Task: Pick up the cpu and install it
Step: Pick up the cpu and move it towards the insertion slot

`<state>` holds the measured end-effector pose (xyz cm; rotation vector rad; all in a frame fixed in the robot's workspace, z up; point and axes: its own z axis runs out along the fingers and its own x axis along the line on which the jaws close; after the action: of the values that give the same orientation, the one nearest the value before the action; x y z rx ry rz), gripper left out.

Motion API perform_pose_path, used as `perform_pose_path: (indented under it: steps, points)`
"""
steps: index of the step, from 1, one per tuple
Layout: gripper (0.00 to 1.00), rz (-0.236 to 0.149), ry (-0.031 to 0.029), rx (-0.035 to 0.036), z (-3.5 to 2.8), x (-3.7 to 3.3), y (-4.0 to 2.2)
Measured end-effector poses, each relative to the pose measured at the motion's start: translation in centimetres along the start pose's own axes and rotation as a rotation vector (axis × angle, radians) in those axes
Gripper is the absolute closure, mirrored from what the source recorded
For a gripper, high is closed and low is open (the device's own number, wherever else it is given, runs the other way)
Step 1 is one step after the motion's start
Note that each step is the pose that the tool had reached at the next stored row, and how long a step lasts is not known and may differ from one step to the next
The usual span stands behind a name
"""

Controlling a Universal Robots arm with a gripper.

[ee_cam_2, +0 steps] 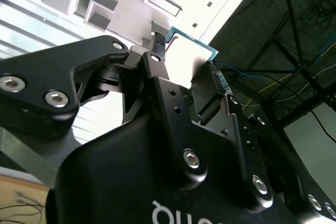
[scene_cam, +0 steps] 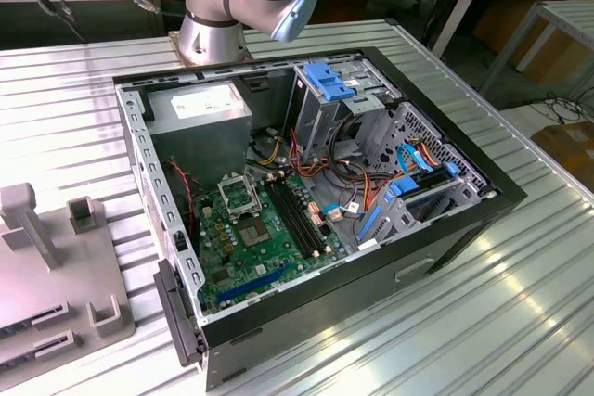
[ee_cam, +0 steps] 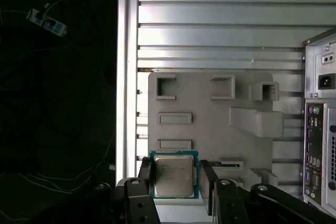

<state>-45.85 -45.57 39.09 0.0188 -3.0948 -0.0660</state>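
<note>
The cpu is held pinched at two opposite edges between the fingers of the gripper, over the grey fixture tray. The open computer case sits on the ribbed table, to the exterior view's right of the tray.

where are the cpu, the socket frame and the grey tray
cpu (ee_cam: 174, 176), first wrist view, middle of its metal top
socket frame (scene_cam: 238, 196), exterior view, its middle
grey tray (ee_cam: 210, 124), first wrist view, bare surface
</note>
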Motion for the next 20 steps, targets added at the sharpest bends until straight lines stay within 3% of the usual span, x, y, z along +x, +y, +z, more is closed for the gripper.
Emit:
perform_pose_path:
  steps: [12, 20]
  points:
    - [0.54, 0.000, -0.0001, -0.0001, -0.03, -0.88, -0.01]
    - [0.54, 0.000, -0.0001, 0.0000, -0.09, -2.10, -0.02]
